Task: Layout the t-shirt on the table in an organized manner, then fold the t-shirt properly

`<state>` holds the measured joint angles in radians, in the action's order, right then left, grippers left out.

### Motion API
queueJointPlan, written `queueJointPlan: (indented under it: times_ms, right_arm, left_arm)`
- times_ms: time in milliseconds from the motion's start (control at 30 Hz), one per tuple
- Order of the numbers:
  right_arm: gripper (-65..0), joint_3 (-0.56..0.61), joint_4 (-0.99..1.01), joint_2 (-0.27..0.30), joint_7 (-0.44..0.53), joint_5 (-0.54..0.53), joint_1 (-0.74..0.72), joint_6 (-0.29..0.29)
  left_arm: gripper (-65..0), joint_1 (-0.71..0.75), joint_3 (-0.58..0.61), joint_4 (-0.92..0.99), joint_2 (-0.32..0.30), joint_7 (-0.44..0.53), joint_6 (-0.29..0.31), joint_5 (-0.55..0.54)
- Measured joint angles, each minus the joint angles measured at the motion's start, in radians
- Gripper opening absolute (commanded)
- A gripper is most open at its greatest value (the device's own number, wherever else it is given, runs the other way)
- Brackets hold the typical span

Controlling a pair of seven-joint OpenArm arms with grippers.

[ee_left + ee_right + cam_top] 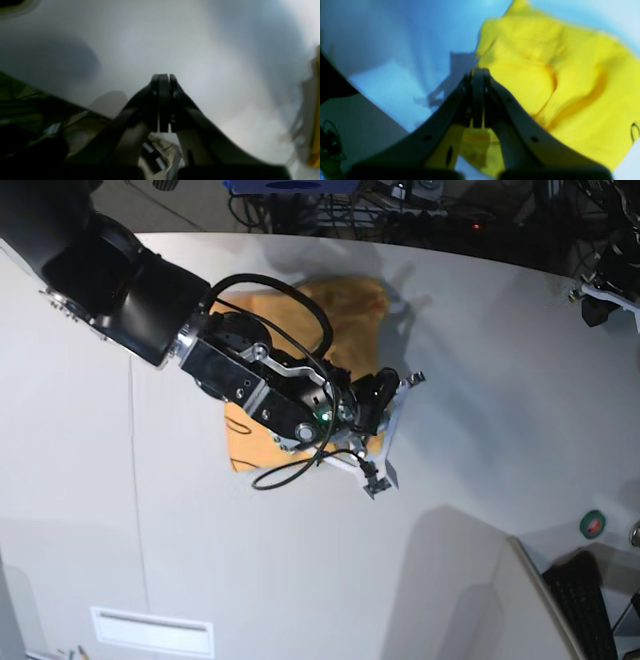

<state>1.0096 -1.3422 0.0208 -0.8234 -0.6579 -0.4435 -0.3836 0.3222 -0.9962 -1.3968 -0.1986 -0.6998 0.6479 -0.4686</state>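
On the smooth white table [480, 360], a creased soft t-shirt [345, 305].

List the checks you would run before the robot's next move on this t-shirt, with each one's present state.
1. Left gripper shut and empty: ok.
2. Right gripper at the t-shirt edge: ok.
3. Right gripper's hold on cloth: cannot tell.
4. T-shirt flat on the table: not ok, creased.
5. Whole t-shirt in view: not ok, right arm covers part.
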Motion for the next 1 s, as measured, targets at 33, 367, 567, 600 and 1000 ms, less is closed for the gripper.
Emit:
queueJointPlan:
  times_ms: [33,367,567,600,1000]
  right_arm:
    - [-54.3,0.000,0.027,-0.002,0.001,0.001,-0.013,-0.001]
    - [-35.4,0.065,0.007,0.061,-0.013,0.264,-0.024,-0.101]
    - [-29.0,0.173,-0.003,0.039,-0.042,0.387,0.008,-0.096]
    - [-28.7,0.173,-0.001,0.040,-0.044,0.412,0.014,-0.096]
    - [-28.4,0.166,0.252,-0.031,0.034,0.667,0.039,-0.096]
  left_arm:
    - [-65.0,-0.001,-0.001,0.000,0.002,0.000,0.000,0.008]
    - [-65.0,0.002,-0.004,0.008,0.004,0.003,0.001,0.016]
    - [-65.0,-0.004,-0.002,0.008,0.004,0.004,0.001,0.015]
    - [-65.0,-0.004,-0.002,0.008,0.005,0.003,0.001,0.015]
    - [-65.0,-0.006,-0.002,0.008,0.007,0.004,0.002,0.012]
